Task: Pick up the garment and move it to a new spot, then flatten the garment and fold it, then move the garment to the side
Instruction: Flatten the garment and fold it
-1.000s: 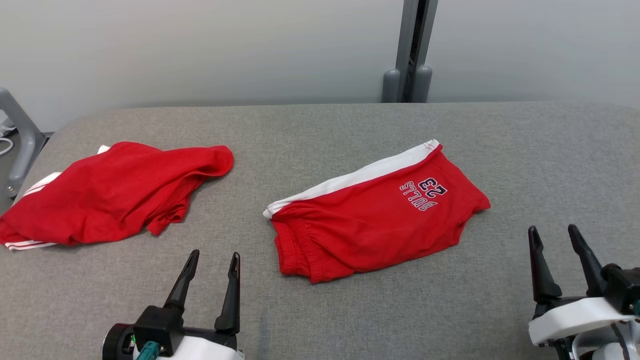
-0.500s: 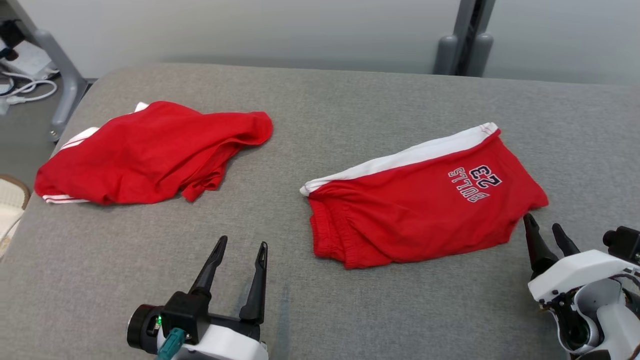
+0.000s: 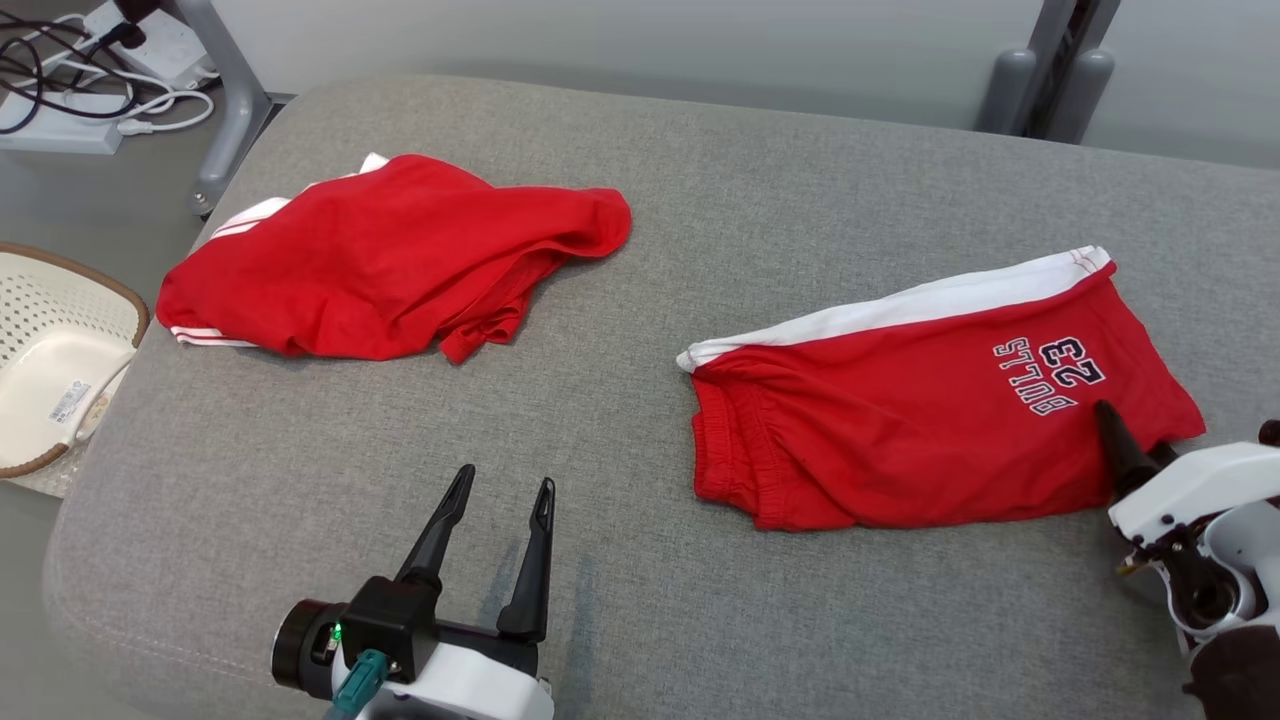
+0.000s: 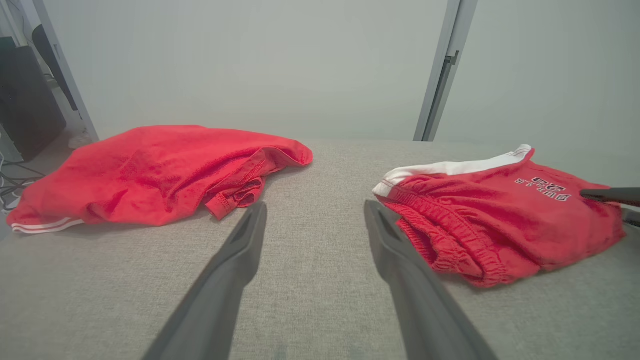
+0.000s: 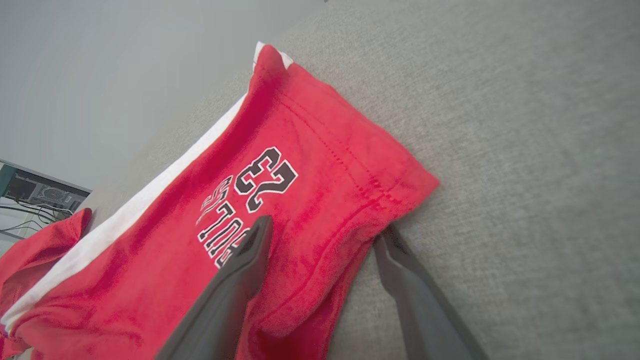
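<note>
Garment (image 3: 930, 420) on grey table (image 3: 700, 180), red cloth (image 3: 400, 260) nearby, basket (image 3: 40, 300) aside

Shorts (image 3: 900, 440) right on table (image 3: 700, 620); crumpled garment (image 3: 390, 250) left; basket (image 3: 40, 290) beside.

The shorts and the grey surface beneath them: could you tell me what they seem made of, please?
Shorts: soft matte knit, probably cotton jersey, given limp creases and gathered waistband. Surface: grey woven upholstery cloth, by its flecked weave and rounded edge.
</note>
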Motion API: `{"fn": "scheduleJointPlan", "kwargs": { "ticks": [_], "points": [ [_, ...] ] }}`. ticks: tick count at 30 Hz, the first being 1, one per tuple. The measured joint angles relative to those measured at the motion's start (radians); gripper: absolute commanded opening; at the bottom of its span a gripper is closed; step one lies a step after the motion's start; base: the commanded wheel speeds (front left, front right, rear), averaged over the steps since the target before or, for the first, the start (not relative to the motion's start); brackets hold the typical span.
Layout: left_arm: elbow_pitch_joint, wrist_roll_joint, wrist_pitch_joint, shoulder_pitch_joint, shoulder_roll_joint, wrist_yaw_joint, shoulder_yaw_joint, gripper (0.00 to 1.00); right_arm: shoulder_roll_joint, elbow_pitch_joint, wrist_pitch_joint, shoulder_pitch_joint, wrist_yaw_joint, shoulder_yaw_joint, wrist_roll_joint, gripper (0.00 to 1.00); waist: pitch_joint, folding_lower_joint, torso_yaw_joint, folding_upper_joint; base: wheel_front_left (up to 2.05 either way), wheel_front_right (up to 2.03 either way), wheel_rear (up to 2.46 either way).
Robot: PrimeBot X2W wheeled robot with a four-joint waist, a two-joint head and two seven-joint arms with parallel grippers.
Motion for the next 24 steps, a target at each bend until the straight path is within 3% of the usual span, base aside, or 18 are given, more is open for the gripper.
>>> {"fn": "scheduleJointPlan", "kwargs": {
  "ticks": [13,14,15,24],
  "points": [
    [0.004,-0.015,0.000,-0.025,0.000,0.005,-0.019,1.00,-0.035,0.089,0.023,-0.110,0.000,0.041,0.038,1.00,0.039,0.0000,0.021,0.0000,0.00,0.00,0.00],
    [0.005,-0.015,0.000,-0.026,0.000,0.004,-0.020,1.00,-0.037,0.090,0.025,-0.115,0.000,0.046,0.047,0.32,0.039,0.0000,0.021,0.0000,0.00,0.00,0.00],
    [0.005,-0.015,0.000,-0.027,0.000,0.004,-0.021,1.00,-0.040,0.089,0.023,-0.117,0.000,0.052,0.051,0.00,0.040,0.0000,0.022,0.0000,0.00,0.00,0.00],
    [0.010,-0.016,0.000,-0.032,0.000,0.000,-0.021,1.00,-0.055,0.081,-0.016,-0.114,0.000,0.108,0.098,0.00,0.036,-0.0001,0.025,0.0000,0.00,0.00,0.00]
  ]
}}
